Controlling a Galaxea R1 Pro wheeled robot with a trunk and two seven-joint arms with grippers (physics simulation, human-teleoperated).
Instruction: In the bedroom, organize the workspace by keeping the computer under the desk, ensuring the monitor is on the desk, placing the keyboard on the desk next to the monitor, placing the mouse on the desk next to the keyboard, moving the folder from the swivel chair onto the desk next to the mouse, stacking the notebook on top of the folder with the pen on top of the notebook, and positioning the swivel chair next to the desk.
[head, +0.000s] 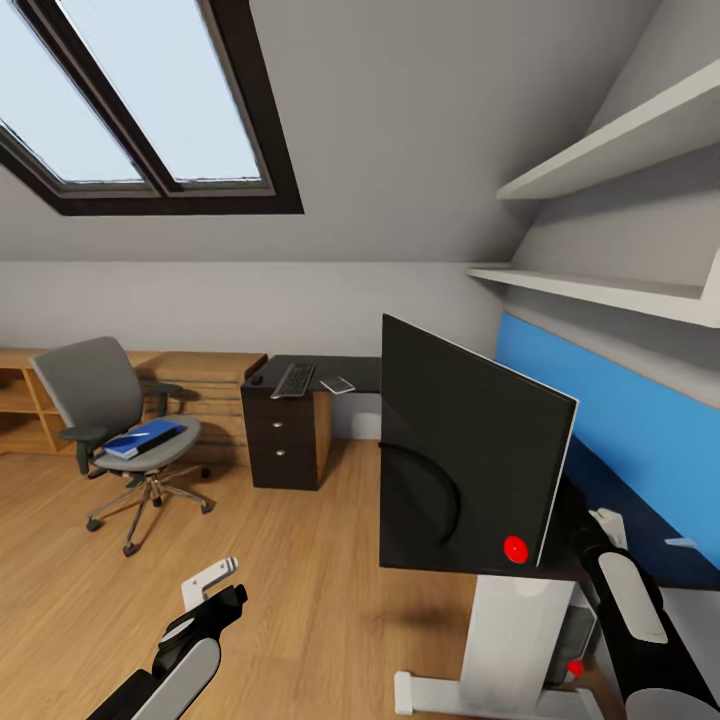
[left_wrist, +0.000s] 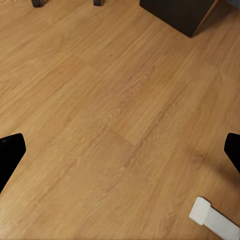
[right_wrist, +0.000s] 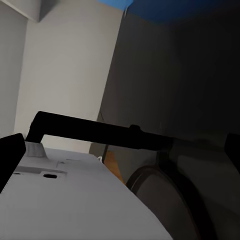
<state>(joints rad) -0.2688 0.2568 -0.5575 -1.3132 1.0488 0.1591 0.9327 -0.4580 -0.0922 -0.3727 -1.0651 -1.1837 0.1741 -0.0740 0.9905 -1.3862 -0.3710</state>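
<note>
An attic bedroom with a sloped ceiling, a skylight (head: 130, 100) at upper left, and a wooden floor (head: 300, 560). Close in front of the head camera, the monitor (head: 470, 460) stands as a large black panel with a pale edge, its back or dark face toward the camera, a red dot low on it; it sits on the near end of the black tabletop (head: 600, 530), which runs along a blue rear panel (head: 620, 420) on the right wall. Below the monitor are a white desk leg (head: 510, 640) and part of the grey computer (head: 572, 640) with a small red mark, under the desk. At the far end of the tabletop, above a dark two-knob drawer unit (head: 280, 440), lie the keyboard (head: 294, 379), the small black mouse (head: 257, 379) just to its left, and the grey notebook (head: 338, 385) just to its right. The chair (head: 115, 430) stands on the floor left of the desk, well apart from it, with the blue folder (head: 145, 439) flat on its seat. The left gripper (head: 215, 590) hangs low over bare floor; in its wrist view the jaws are wide apart and hold nothing. The right gripper (head: 605, 525) is beside the monitor's lower right edge; its wrist view shows the fingertips (right_wrist: 11, 155) spread, with the monitor's stand and round base ahead, and whether it grips anything cannot be told.
</note>
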